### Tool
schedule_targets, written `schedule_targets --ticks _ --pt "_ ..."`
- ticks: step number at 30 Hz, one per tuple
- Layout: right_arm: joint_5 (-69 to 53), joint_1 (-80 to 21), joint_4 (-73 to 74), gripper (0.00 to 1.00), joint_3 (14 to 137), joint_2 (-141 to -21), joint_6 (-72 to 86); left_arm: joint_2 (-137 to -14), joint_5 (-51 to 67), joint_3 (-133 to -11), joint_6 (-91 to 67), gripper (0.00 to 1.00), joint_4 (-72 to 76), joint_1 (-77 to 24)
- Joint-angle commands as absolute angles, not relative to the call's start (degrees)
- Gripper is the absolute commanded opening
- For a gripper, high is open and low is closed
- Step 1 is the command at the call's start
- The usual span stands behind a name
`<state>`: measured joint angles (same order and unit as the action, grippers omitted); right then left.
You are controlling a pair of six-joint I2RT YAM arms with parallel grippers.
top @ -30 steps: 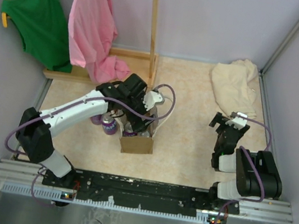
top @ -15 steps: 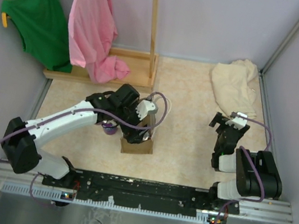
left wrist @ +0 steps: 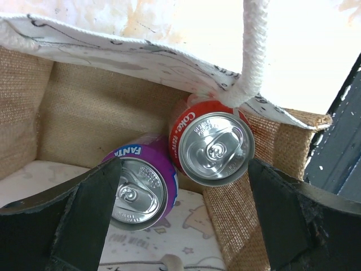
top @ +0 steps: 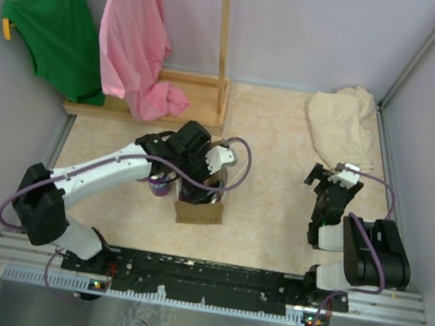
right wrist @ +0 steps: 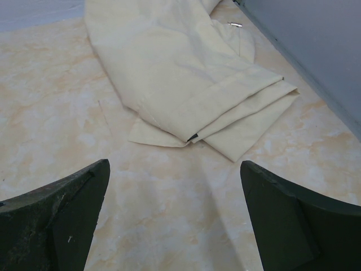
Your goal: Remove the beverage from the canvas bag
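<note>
— Starting with the overhead view: where is the canvas bag point(top: 198, 210) found?

— It is seen standing on the desk point(top: 274, 222), left of centre, mouth turned upward, its longer side running front to back. The left claw point(top: 206, 181) is lowered over the mouth. A purple can point(top: 160, 185) is seen on the desk just left of the bag. The right claw point(top: 333, 178) is held well apart, near a cream cloth point(top: 341, 125).

— And from the left wrist?

— A Coke can point(left wrist: 213, 148) and a Fanta can point(left wrist: 138, 189) are shown inside the bag, side by side, long axes running up toward the mouth and pull-tab tops facing the camera. The Coke can is pressed into a corner below a white handle point(left wrist: 252, 56). The fingers point(left wrist: 84, 217) are spread wide; nothing is gripped.

— From the right wrist?

— That claw is spread wide too, with the folded cloth lying ahead.
</note>
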<state>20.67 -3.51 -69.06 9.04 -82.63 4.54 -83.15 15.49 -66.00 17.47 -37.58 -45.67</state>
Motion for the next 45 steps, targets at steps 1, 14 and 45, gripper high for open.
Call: schedule_targets --ticks 1,14,45 --pt "20.84 -3.34 -71.37 0.99 9.49 -82.79 3.91 -85.36 14.88 -67.58 20.69 1.0 -39.62 -46.51" --pt "20.83 -3.34 -71.37 0.99 9.49 -82.79 3.96 -81.27 14.04 -67.86 18.84 0.99 -40.08 -48.11" --pt "20.86 -3.34 -71.37 0.99 9.49 -82.75 3.91 -86.07 16.4 -66.68 24.78 0.99 -37.93 -50.76"
